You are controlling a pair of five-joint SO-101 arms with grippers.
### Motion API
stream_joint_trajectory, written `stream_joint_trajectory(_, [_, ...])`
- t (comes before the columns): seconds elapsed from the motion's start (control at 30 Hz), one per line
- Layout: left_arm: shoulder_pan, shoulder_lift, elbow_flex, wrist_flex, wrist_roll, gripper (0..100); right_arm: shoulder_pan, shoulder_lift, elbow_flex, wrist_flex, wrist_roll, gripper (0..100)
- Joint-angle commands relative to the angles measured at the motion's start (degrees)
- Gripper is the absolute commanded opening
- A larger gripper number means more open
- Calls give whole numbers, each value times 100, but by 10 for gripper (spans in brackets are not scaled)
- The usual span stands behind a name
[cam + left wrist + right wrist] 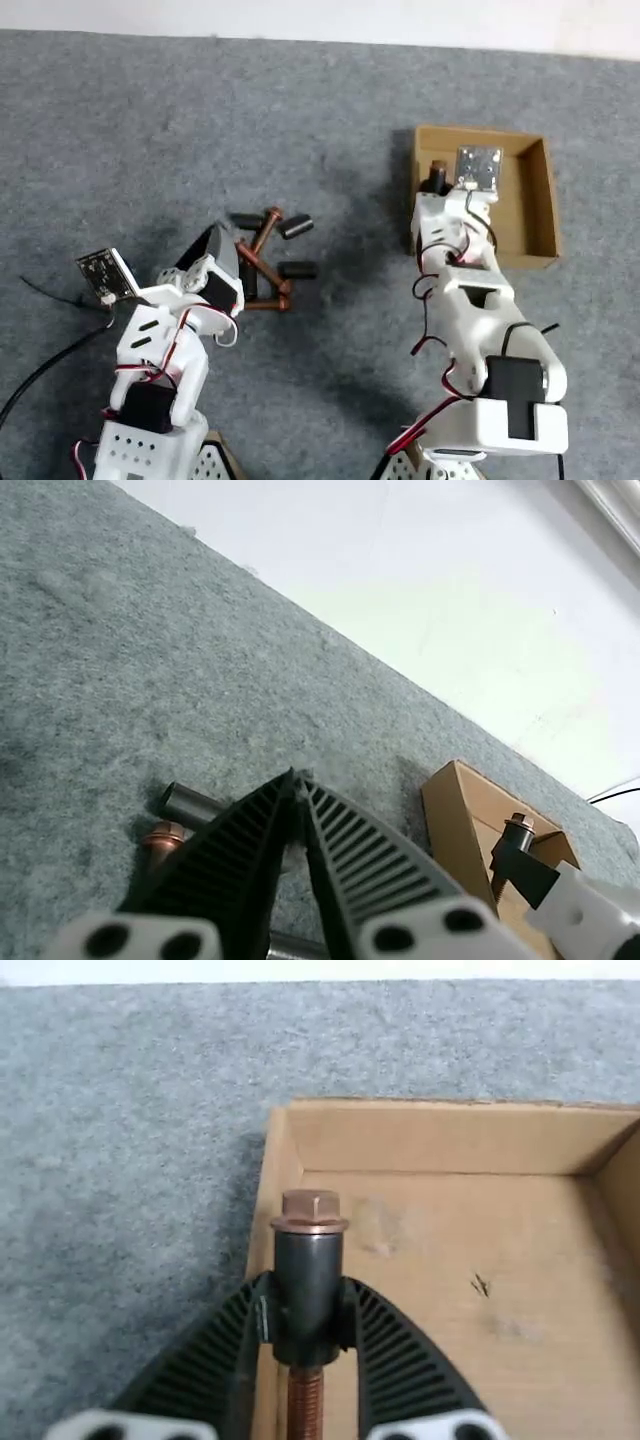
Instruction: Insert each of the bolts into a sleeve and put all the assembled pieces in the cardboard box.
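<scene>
A cardboard box (522, 215) sits at the right. My right gripper (437, 182) hangs over its left wall, shut on an assembled piece. In the right wrist view the dark sleeve (305, 1260) stands upright between the fingers of the right gripper (305, 1300), with the copper bolt head (311, 1208) on top and the box floor (460, 1260) beyond. Several loose copper bolts (263, 233) and dark sleeves (296, 227) lie in a pile at the centre left. My left gripper (232, 262) is at the pile's near-left edge, shut (297, 777) with nothing between its fingers.
Grey carpet covers the table, with open room between the pile and the box. From the left wrist I see a sleeve (190, 800) and a bolt head (163, 835) just past the fingertips, the box (470, 800) farther off, and the other arm's held piece (517, 830).
</scene>
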Motion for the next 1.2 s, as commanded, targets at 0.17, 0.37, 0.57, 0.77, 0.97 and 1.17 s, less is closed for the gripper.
stream_joint_trajectory(0.17, [84,4,48,-123,-62,5,215,-374,-84,-57,79,6])
stream_joint_trajectory(0.37, [84,4,48,-123,-62,5,189,-374,-75,-31,88,82])
stream_joint_trajectory(0.57, [84,4,48,-123,-62,5,189,-374,-75,-31,44,142])
stream_joint_trajectory(0.77, [84,4,48,-123,-62,5,189,-374,-75,-31,44,142])
stream_joint_trajectory(0.97, [84,4,48,-123,-62,5,189,-374,-66,-31,44,142])
stream_joint_trajectory(1.17, [84,4,48,-123,-62,5,189,-382,-57,-31,44,142])
